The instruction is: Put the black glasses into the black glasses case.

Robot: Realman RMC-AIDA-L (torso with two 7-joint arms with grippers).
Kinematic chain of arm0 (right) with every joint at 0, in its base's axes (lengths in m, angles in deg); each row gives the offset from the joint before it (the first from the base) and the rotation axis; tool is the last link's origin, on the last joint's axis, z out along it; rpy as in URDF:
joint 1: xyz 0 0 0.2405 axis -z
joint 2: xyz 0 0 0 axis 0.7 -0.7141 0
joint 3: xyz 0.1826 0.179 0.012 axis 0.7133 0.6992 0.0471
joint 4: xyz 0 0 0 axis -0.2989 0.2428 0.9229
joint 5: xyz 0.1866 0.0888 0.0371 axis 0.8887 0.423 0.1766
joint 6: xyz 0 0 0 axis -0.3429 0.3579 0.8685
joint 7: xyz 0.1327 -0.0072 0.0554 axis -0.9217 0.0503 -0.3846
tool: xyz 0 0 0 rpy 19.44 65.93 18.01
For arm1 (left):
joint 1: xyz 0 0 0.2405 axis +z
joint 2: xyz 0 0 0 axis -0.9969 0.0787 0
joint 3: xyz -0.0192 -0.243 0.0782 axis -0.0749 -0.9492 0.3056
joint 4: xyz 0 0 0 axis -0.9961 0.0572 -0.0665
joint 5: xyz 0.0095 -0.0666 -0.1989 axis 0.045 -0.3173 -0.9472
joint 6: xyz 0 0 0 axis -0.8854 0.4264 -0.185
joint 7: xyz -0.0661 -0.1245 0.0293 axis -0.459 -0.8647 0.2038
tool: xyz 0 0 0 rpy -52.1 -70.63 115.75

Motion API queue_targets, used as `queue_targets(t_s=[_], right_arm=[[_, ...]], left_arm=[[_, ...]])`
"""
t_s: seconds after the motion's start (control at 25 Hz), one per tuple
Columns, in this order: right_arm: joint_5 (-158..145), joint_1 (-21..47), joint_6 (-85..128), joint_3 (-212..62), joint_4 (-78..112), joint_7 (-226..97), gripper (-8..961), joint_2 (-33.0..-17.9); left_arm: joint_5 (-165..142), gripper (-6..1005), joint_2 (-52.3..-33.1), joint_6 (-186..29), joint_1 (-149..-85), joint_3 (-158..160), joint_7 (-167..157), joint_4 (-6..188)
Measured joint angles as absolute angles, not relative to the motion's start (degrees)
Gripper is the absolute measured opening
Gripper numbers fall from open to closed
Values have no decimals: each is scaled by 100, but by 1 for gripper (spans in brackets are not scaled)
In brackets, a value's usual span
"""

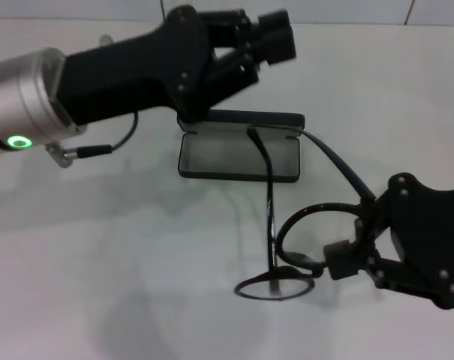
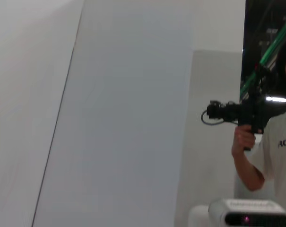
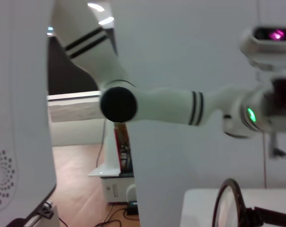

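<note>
The black glasses case (image 1: 238,156) lies open on the white table, grey lining up, with its lid (image 1: 260,118) raised at the far side. My right gripper (image 1: 345,253) is shut on the black glasses (image 1: 314,231) near the front right. It holds them tilted, well above the table. Both temple arms point toward the case, and their tips reach its far edge. One lens rim also shows in the right wrist view (image 3: 228,201). My left gripper (image 1: 268,36) hovers above and behind the case lid, apart from the glasses.
The white table (image 1: 99,262) spreads all around the case. My left arm (image 1: 99,75) crosses the far left of the table. The left wrist view shows a wall and a person (image 2: 275,151) holding a device.
</note>
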State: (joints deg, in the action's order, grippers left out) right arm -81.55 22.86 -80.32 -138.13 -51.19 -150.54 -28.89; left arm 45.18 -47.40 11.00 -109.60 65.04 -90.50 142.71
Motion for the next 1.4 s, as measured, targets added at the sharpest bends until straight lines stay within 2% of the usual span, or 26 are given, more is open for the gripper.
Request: queue_targets(t_s=[0.52,1.4], right_arm=[[-7834,1926,-7728,-13905,-5084,-14749,22,-2874],[-7646,1981,-7738,-13901,-5039,-14604,24,-2872]], left_arm=[[5221,156,-4725,1130,-11232,6905,-9019,14122],[5389,156,-4709,1365,-11192,6914,-9001,14121]])
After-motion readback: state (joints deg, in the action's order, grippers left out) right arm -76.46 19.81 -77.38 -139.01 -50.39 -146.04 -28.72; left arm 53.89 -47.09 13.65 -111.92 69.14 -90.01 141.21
